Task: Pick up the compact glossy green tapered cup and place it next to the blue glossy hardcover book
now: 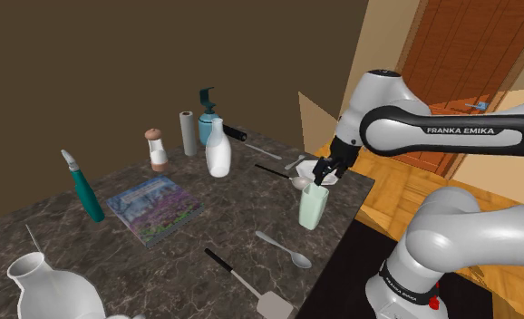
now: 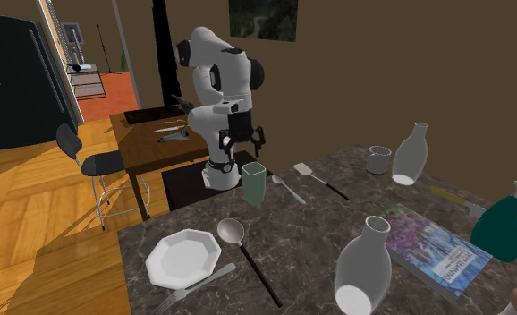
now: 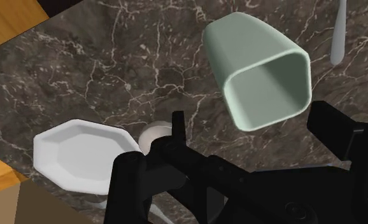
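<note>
- White jug (image 1: 47,285): stands at the shoulder view's lower left, on the dark marbled countertop (image 1: 224,217).
- Blue book (image 1: 156,208): lies flat, cover up, right of the jug and mid-counter.
- Back row, behind the book: grinder (image 1: 158,149), paper roll (image 1: 189,133), teal spray bottle (image 1: 209,118), white bottle (image 1: 218,149), all upright.
- Spatula (image 1: 251,285) and spoon (image 1: 286,249): lie flat near the front edge, between the book and the cup.
- Pale green tapered cup (image 1: 312,207): stands upright, open end up, near the counter edge on the stand's side. It is well apart from the book, to the book's right.
- Gripper (image 1: 326,174): hangs just above the cup's rim.
- Fingers (image 3: 177,130), wrist view: spread wide. The cup's rounded-square rim sits ahead of the gap between them, and neither finger touches it. The gripper holds nothing.
</note>
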Robot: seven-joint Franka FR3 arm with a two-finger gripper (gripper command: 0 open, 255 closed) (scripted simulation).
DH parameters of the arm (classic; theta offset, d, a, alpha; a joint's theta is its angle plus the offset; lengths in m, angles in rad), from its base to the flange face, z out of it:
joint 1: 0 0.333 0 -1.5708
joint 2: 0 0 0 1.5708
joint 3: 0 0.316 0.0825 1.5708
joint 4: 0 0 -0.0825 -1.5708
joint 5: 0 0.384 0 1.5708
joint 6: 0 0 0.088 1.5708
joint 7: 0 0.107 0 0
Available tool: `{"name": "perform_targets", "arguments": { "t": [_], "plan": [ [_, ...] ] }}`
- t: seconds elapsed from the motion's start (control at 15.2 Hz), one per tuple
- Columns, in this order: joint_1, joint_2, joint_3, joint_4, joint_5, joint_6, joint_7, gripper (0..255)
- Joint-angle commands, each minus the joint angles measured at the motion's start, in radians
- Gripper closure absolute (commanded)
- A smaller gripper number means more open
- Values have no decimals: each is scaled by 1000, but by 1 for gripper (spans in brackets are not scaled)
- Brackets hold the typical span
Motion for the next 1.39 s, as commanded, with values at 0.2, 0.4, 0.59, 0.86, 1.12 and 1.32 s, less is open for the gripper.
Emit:
{"name": "perform_targets", "arguments": {
  "t": [0.2, 0.4, 0.59, 0.86, 1.12, 1.32],
  "plan": [
    [-10, 20, 0, -83, -4, 99, 7, 0],
    [-9, 54, 0, -110, -4, 160, 7, 0],
    [-9, 74, 0, -123, -4, 193, 7, 0],
    [-9, 74, 0, -123, -4, 193, 7, 0],
    [-9, 74, 0, -123, -4, 193, 7, 255],
    [-9, 74, 0, -123, -4, 193, 7, 255]
  ]
}}
